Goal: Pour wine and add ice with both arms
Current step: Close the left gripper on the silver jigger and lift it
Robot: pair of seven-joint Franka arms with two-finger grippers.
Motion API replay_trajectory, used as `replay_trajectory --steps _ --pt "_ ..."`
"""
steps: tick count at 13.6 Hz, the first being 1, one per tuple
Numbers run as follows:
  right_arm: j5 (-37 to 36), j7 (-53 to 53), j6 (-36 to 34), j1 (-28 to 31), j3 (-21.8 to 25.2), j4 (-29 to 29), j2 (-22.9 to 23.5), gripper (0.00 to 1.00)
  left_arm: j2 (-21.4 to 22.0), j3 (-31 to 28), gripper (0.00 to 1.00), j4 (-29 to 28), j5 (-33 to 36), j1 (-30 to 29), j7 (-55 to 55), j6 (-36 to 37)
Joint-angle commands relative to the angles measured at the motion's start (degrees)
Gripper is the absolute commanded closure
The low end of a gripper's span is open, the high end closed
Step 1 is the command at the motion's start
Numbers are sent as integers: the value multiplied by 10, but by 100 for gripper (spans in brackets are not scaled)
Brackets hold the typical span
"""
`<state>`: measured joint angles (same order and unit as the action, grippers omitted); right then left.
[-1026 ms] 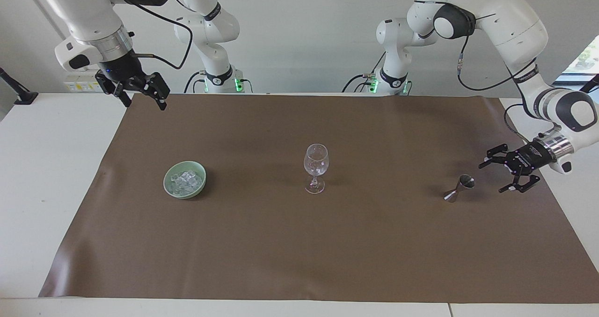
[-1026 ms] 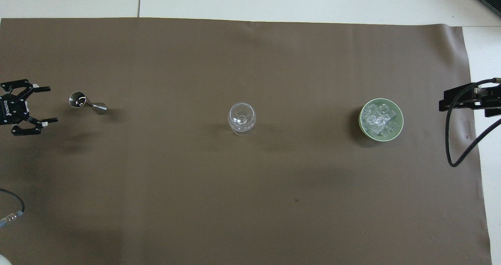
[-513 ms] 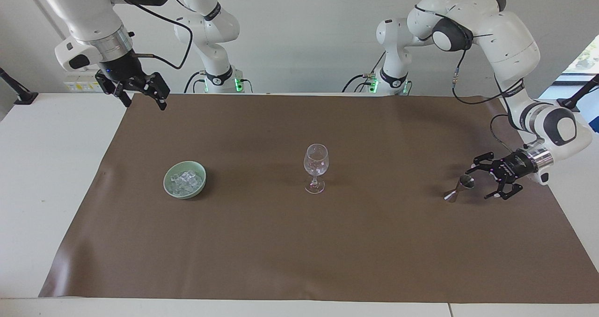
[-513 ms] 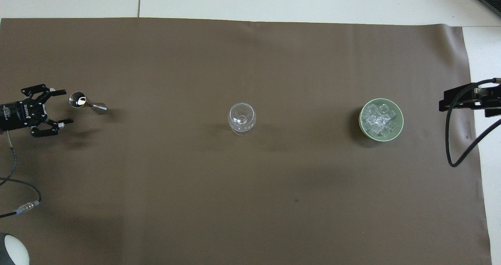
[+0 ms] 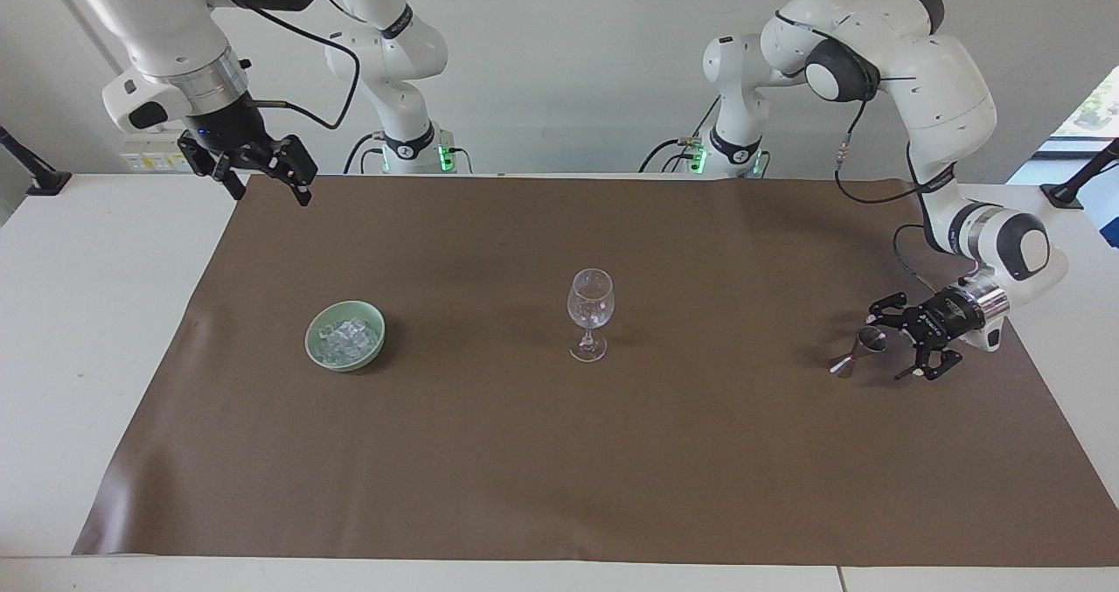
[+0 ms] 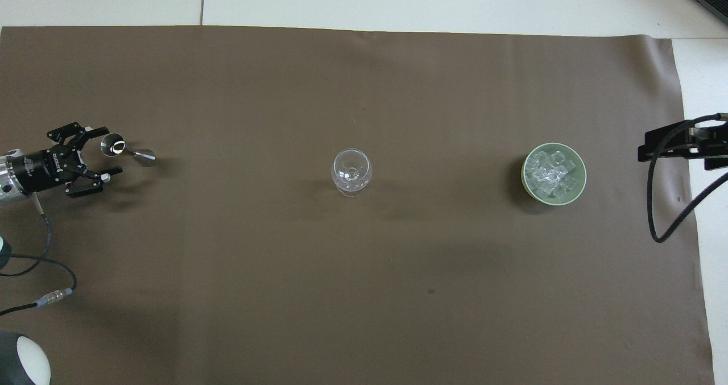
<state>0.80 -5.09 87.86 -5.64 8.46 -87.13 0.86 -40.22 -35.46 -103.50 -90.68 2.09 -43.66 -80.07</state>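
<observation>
Landmark = wine glass (image 5: 590, 312), upright mid-mat, looks empty bar a few glints at the bowl's bottom.

Surface (image 5: 87, 330): white, w/ brown mat (image 5: 559, 452) over most of it.

Left arm (image 5: 918, 67): has swung in low over the past sec. toward the left arm's end of the mat, well apart from the glass.

Right arm (image 5: 166, 32): waiting, raised at the right arm's end, no nearer the robots than the glass; no move in the last sec.

Green bowl (image 5: 345, 335): on the mat toward the right arm's end from the glass, holds the ice (image 5: 348, 338), a heap of clear cubes, untouched.

Left hand (image 5: 893, 340): released, fingers spread wide, lying level, now just beside the measuring cup (image 5: 858, 351); a sec. ago it stood clearly off it. One finger sits nearer the robots than the cup's top, the other a bit farther out; no contact I can confirm.

Right hand (image 5: 262, 181): released, nothing in it, up in the air over the mat's end.

Measuring cup: small steel double cone, upright, toward the left arm's end from the glass.

Meaning: approach nearly done, grab of the cup looks next; pour and ice not yet started.
</observation>
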Motion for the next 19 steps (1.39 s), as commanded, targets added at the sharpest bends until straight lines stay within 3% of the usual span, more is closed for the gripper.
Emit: replay_trajectory --steps 1,4,6,12,14,16,17,19 --pt "3 10 -4 5 -1 -9 -10 0 0 6 0 -17 -20 5 9 11" --pt "3 10 -3 5 -1 -9 -10 0 0 6 2 -20 -19 8 29 11" --pt "3 10 -3 5 -1 -9 -10 0 0 13 13 -19 -17 8 29 12" --pt "3 10 -3 5 -1 -9 -10 0 0 14 25 -17 -13 8 35 14" --pt "3 10 -3 5 -1 -9 -10 0 0 14 40 -17 -12 8 35 14" --pt "3 10 -3 5 -1 -9 -10 0 0 13 49 -17 -11 7 35 12" --pt "3 10 -3 5 -1 -9 -10 0 0 13 60 -17 -9 6 35 11" --pt "3 10 -3 5 -1 -9 -10 0 0 13 68 -16 -2 5 35 9"
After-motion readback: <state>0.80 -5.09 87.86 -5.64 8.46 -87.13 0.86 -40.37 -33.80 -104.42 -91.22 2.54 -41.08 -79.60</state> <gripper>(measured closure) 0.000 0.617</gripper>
